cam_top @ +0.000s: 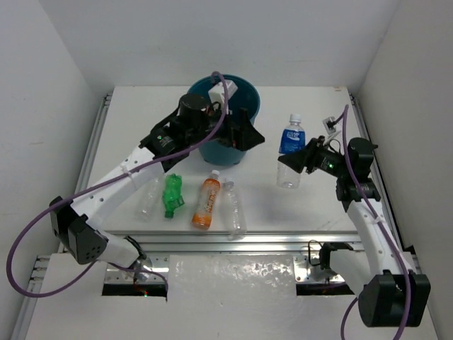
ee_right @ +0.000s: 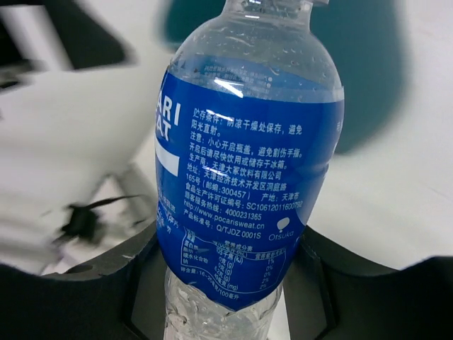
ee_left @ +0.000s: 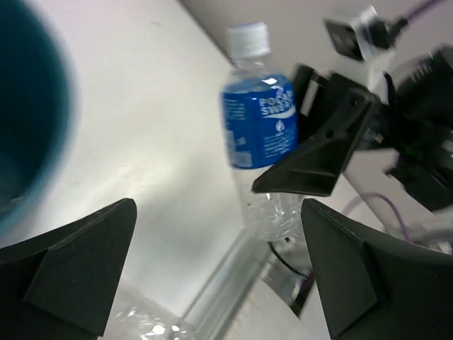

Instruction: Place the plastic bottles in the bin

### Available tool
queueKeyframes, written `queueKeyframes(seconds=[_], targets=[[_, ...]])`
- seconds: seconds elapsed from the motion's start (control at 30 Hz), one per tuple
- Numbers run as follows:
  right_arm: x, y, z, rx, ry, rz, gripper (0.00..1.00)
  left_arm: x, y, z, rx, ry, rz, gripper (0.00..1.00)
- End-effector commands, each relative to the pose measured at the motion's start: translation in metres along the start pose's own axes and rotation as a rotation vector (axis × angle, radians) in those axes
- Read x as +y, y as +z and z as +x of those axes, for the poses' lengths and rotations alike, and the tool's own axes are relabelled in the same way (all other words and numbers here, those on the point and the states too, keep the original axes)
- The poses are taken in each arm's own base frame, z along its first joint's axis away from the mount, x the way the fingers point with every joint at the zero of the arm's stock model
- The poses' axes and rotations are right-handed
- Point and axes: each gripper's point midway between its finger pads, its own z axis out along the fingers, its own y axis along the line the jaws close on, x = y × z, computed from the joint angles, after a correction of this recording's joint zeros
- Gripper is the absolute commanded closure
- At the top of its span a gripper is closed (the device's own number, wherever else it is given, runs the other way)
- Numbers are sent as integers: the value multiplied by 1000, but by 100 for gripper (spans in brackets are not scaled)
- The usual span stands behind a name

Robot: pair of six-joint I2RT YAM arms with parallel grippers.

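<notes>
A plastic bottle with a blue label and white cap (cam_top: pixel 291 139) is held upright in the air over the right of the table. My right gripper (cam_top: pixel 294 162) is shut on its lower body; in the right wrist view both fingers press the bottle (ee_right: pixel 248 177) from the sides. The dark teal bin (cam_top: pixel 246 98) stands at the back centre. My left gripper (cam_top: pixel 244 134) hangs open at the bin's front right side, holding nothing (ee_left: pixel 218 212). On the table in front lie a green bottle (cam_top: pixel 172 195), an orange bottle (cam_top: pixel 207 200) and two clear bottles (cam_top: pixel 236 209), (cam_top: pixel 148 198).
White walls close in the table on the left, back and right. A metal rail (cam_top: pixel 233 244) runs along the table's near edge. The left arm (cam_top: pixel 127 173) reaches over the lying bottles towards the bin.
</notes>
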Motion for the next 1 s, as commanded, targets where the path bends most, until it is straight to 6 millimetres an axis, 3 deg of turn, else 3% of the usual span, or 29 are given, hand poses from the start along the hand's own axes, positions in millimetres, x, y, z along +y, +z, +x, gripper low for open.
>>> queueKeyframes(seconds=[0.0,0.17,0.2,0.33,0.43,0.5,0.53,0.57,0.63,0.67,0.73,0.77,0.8,0.87,0.9,0.93,0.97], targets=[[85,-14,-19,12,-100,-375,74,-62,3,-2,-5,49,267,0],[121,-22,-16,49,-162,-504,74,-86,8,4,-5,59,396,0],[128,-26,-16,45,-189,-530,74,-93,8,-3,-35,69,428,0],[147,-35,-9,54,-247,-605,73,-89,26,5,9,27,420,0],[153,-36,-6,69,-257,-629,71,-98,29,7,13,14,474,6],[154,-37,-5,75,-268,-640,70,-108,27,9,23,8,533,23],[155,-39,-5,68,-274,-638,70,-113,29,7,23,-4,562,40],[156,-39,-6,66,-279,-639,69,-118,27,4,29,-5,588,69],[156,-39,-7,70,-282,-643,68,-121,30,3,38,-18,603,81],[156,-38,-7,69,-284,-643,66,-126,26,0,37,-8,626,92],[153,-35,-8,66,-271,-622,49,-126,24,-6,15,-8,616,100],[151,-34,-11,58,-263,-599,34,-123,25,-13,-10,-10,581,100],[140,-26,-12,43,-243,-528,2,-113,21,-20,-26,-15,522,100],[129,-23,-18,3,-268,-438,1,-75,24,-53,-143,-53,315,100],[121,-21,-14,15,-238,-387,1,-49,20,-52,-120,-94,184,100],[111,-20,-14,-1,-242,-315,1,-13,9,-73,-186,-110,14,100],[107,-18,-17,-16,-255,-292,1,7,4,-81,-213,-127,-83,100]])
